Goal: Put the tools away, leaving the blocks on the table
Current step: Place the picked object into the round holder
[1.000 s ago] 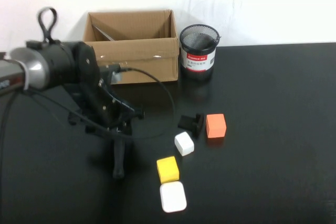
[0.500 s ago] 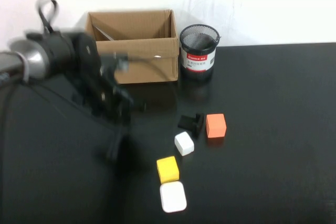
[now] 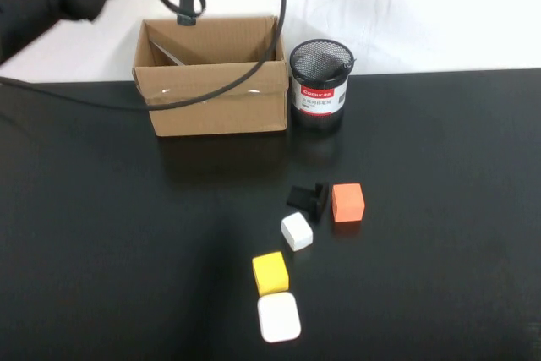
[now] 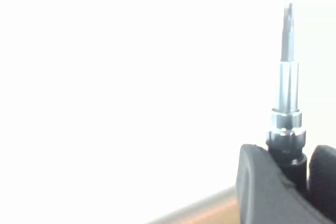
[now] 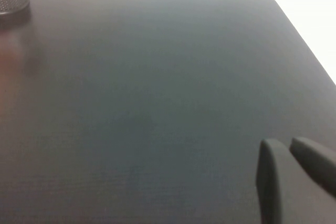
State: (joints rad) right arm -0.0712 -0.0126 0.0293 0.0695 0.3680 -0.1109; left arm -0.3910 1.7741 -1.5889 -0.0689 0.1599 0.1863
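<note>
Left wrist view: left pincer (image 4: pixel 294 182) pinching screwdriver (image 4: pixel 287 98), raised above cardboard box (image 3: pixel 211 82) at eleven o'clock; right pincer (image 5: pixel 291 174) pressed together over bench (image 5: pixel 147 103).

An open cardboard box (image 3: pixel 211 99) stands at the far edge of the counter, against the white wall (image 3: pixel 439 6). Just beside the box, on its right, stands a black mesh cup (image 3: pixel 319 84) with a white and red label. In front of the box, well apart from it, lies a small black clip (image 3: pixel 306 198).
</note>
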